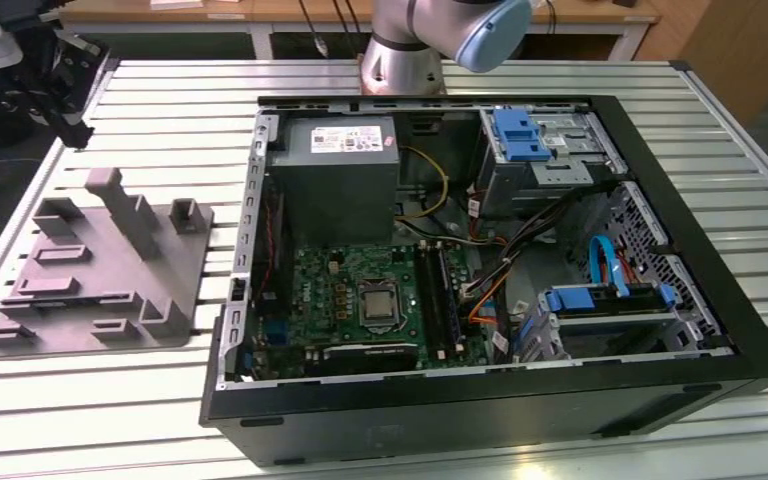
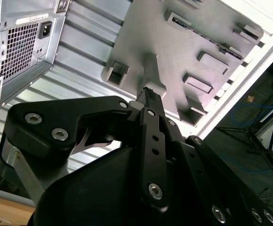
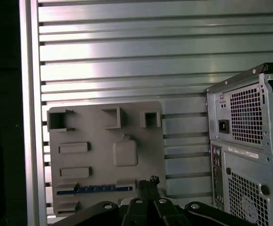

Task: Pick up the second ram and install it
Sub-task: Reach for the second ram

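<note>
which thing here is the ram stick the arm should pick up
On the slatted metal table, beside the open black computer case, lies a flat grey plastic holder tray with raised blocks. The thin blue-green memory stick sits in a long slot near one edge of it, the sole coloured strip among grey shapes.
</note>
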`<control>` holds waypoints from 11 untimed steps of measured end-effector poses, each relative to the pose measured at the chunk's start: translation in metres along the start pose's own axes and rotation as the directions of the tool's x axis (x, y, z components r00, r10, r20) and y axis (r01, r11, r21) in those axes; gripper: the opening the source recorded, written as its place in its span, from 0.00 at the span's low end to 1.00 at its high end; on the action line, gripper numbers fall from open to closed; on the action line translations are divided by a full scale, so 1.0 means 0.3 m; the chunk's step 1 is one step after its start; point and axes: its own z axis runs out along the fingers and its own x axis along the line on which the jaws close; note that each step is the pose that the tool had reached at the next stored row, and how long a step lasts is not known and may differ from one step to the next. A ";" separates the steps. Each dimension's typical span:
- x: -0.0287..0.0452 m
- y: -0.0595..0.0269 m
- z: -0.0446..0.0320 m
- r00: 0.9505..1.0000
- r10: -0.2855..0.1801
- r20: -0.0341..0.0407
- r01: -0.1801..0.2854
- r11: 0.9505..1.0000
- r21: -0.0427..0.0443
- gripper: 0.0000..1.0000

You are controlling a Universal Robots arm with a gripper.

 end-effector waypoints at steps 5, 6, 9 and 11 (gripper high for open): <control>0.020 -0.006 0.005 1.000 0.000 0.000 0.000 1.000 0.000 0.10; 0.023 -0.008 0.006 1.000 0.000 0.000 0.000 1.000 0.000 0.10; 0.031 -0.010 0.010 1.000 0.000 0.000 0.000 1.000 0.000 0.10; 0.037 -0.013 0.014 1.000 0.000 0.000 0.000 1.000 0.000 0.10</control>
